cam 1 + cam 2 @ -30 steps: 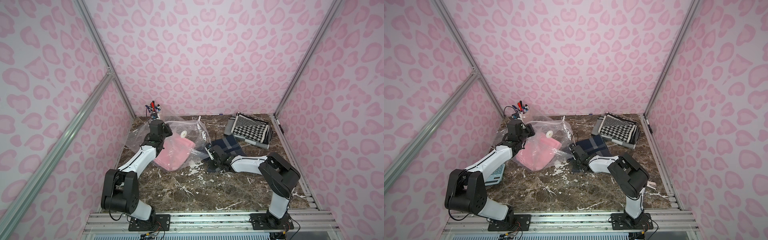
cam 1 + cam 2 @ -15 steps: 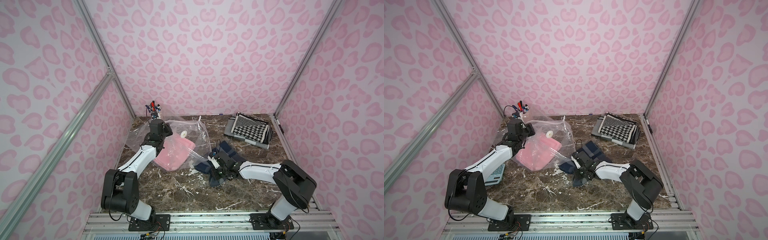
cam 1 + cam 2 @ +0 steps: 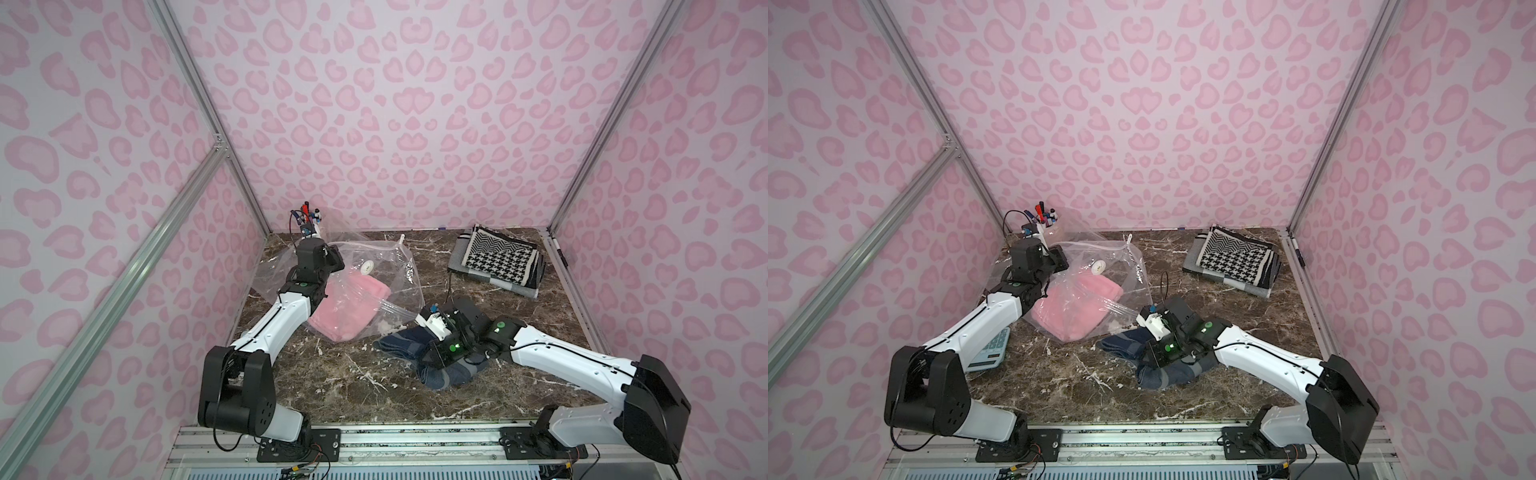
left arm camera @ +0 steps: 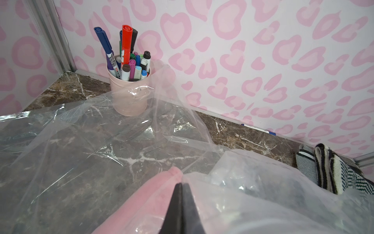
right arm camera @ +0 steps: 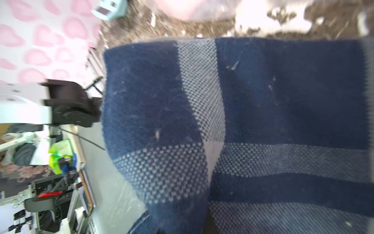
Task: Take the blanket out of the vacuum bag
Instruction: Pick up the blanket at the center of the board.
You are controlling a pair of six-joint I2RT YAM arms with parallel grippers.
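Note:
The clear vacuum bag (image 3: 401, 270) lies at the back left, its round white valve cap (image 3: 367, 267) facing up. A folded pink blanket (image 3: 347, 309) is inside it, seen through the plastic in the left wrist view (image 4: 129, 206). My left gripper (image 4: 180, 187) is shut on the bag's film just above the pink blanket, and in both top views it sits at the bag's left side (image 3: 1054, 259). A navy checked blanket (image 3: 399, 347) lies crumpled on the table outside the bag, front of centre. My right gripper (image 3: 434, 355) is shut on it, and the cloth (image 5: 263, 97) hides the jaws.
A pink cup of markers (image 4: 129, 91) stands in the back left corner against the bag. Folded black-and-white patterned blankets (image 3: 498, 262) lie at the back right. A light blue calculator (image 3: 990, 349) sits under my left arm. A pen (image 4: 257, 128) lies along the back wall.
My right gripper has dragged the navy blanket away from the bag's mouth toward the front of the table. The left gripper and the bag have stayed put.

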